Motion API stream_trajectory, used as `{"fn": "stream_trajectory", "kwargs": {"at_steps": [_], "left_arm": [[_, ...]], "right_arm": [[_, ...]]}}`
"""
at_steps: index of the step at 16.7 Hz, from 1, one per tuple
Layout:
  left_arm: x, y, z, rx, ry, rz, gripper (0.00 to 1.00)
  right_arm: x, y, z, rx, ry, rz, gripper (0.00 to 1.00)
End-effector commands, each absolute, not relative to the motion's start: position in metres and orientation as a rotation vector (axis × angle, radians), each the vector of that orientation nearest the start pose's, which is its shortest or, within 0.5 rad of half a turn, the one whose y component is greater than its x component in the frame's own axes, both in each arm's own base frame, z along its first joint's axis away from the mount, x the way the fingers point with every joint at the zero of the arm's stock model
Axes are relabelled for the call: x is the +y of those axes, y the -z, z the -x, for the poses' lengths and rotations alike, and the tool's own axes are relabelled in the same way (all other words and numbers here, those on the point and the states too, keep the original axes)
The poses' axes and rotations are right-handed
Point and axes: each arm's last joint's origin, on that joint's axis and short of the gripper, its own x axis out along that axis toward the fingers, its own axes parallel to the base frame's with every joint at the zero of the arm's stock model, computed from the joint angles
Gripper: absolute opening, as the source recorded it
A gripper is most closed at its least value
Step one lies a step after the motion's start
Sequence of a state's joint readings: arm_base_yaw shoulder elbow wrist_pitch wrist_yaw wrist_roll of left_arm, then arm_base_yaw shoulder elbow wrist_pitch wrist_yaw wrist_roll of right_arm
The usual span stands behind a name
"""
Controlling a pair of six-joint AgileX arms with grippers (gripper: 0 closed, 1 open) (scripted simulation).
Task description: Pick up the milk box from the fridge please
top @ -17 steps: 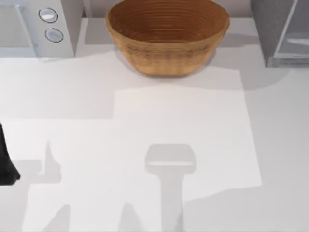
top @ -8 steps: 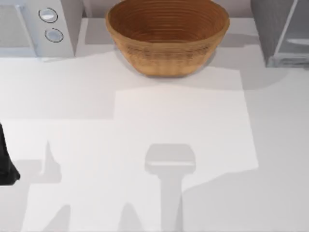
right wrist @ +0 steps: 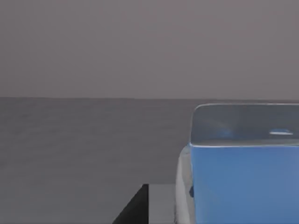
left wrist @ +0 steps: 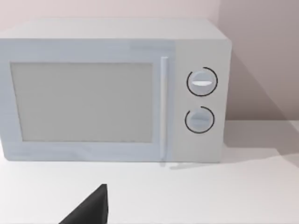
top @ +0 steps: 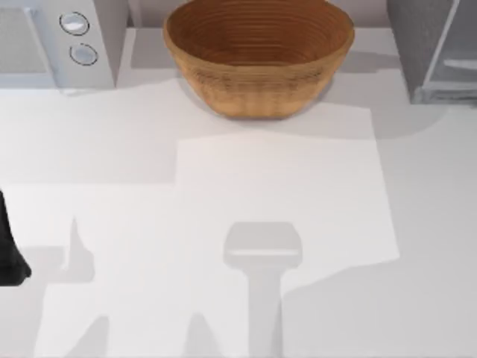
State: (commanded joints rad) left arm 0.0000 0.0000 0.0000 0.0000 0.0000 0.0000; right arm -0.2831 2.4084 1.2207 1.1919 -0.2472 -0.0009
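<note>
A small blue-and-white milk box point(right wrist: 243, 179) is seen close up in the right wrist view, standing upright on a dull grey surface with a plain grey wall behind it. A pale, glossy top edge is seen on the carton above its blue face. A dark part of the right gripper point(right wrist: 134, 209) is seen just beside the carton. Whether the two touch cannot be told, nor whether this gripper is open, closed, or has hold of anything.

In the top view, the tall dull-grey box-shaped fridge point(top: 414, 45) is placed at the far right corner of the white worktop point(top: 223, 186), with its pale translucent panel point(top: 456, 52) facing the near edge. A round brown woven basket point(top: 258, 60) is set at the far middle of the worktop, well apart from the fridge. A white microwave oven point(top: 45, 45) with two round knobs point(top: 78, 37) is found at the far left corner.

The left arm point(top: 6, 250) is parked at the left edge of the worktop. In the left wrist view, a dark part of the left gripper point(left wrist: 91, 210) is seen over the worktop, facing the microwave oven's closed door, well apart from it. Whether this gripper is open or closed cannot be told.
</note>
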Motion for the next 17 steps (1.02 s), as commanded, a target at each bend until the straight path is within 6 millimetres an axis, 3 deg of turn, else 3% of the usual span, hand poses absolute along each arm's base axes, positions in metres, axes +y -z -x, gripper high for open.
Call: {"fn": "stream_trajectory", "kwargs": {"at_steps": [7,17], "left_arm": [[-0.0012,-0.16,-0.1057,0.0,0.0,0.0,1.0],[-0.0012,-0.16,-0.1057,0.0,0.0,0.0,1.0]], "right_arm": [[-0.1182,-0.0712,-0.4513,-0.001,0.008,0.012,0.02],[-0.1195,-0.0729,-0.4508,-0.001,0.011,0.011,0.0]]}}
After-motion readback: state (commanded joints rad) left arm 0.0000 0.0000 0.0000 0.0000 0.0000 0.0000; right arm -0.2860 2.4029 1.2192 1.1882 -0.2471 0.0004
